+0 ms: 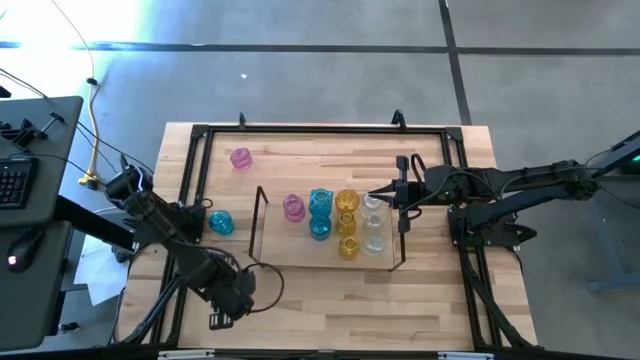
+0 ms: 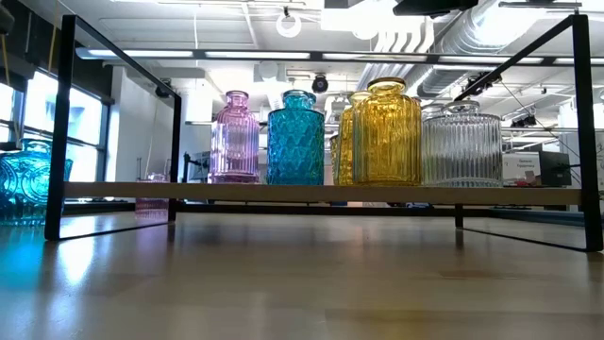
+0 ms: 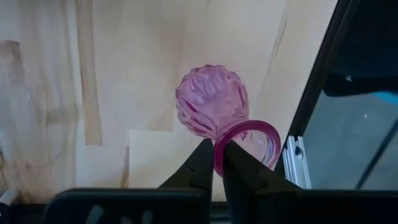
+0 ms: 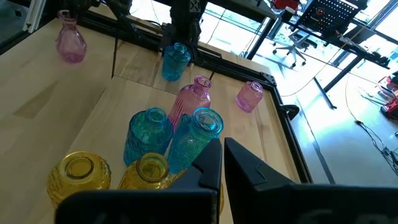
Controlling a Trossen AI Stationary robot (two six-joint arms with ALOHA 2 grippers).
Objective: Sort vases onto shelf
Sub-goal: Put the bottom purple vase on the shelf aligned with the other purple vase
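Vase: pink vase [image 3: 211, 102] lay near the surface's front-left corner.
Left pincer [image 3: 217, 163]: I clamped its rim.
Right pincer [image 4: 222, 163]: closed, empty, above shelf [image 1: 262, 215].
Risk: thin rim grip; glass could slip.

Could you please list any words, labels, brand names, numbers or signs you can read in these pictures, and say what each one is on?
None can be read.
The vases on the shelf, the pink vase in the left pincer and the wooden table carry no lettering.
Keyboard beside the table: keys too small to read.
White sign in the room behind: too blurred to read.
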